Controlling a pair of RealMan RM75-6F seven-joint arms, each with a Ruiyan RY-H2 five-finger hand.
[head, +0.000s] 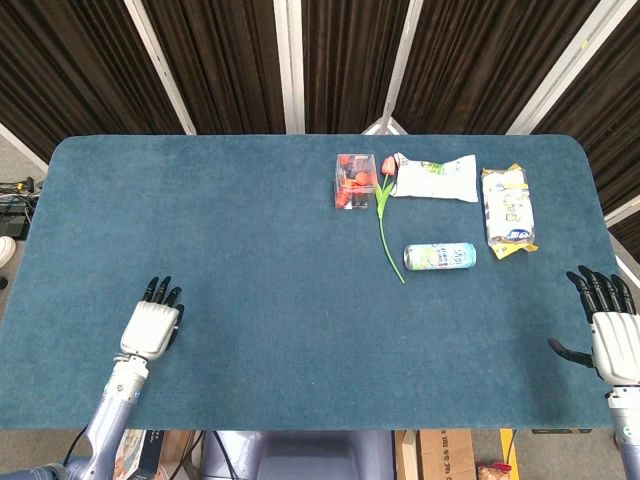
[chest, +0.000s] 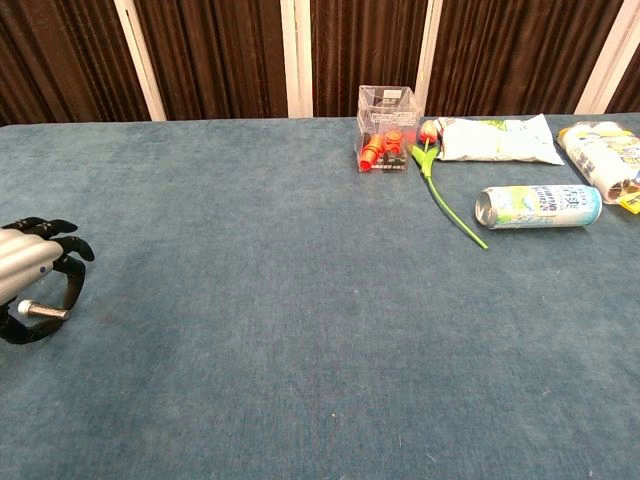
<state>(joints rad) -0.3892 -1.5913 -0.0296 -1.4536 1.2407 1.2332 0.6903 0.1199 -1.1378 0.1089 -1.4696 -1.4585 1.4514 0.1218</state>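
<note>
My left hand (head: 150, 325) rests on the blue table (head: 250, 250) near its front left edge. In the chest view the left hand (chest: 35, 275) is closing on a small silver metal bolt, which lies between its fingers and thumb. My right hand (head: 612, 335) lies at the front right corner with fingers spread and thumb out, empty; only the head view shows it. The right hand is far from the objects. Nearest the right hand is the yellow-white packet, then a can (head: 440, 256) lying on its side.
At the back right lie a clear box (head: 355, 180) with red pieces, a tulip (head: 384, 215) with a long green stem, a white snack bag (head: 433, 178) and a yellow-white packet (head: 508, 210). The chest view shows the box (chest: 387, 130), tulip (chest: 445, 200) and can (chest: 540, 207).
</note>
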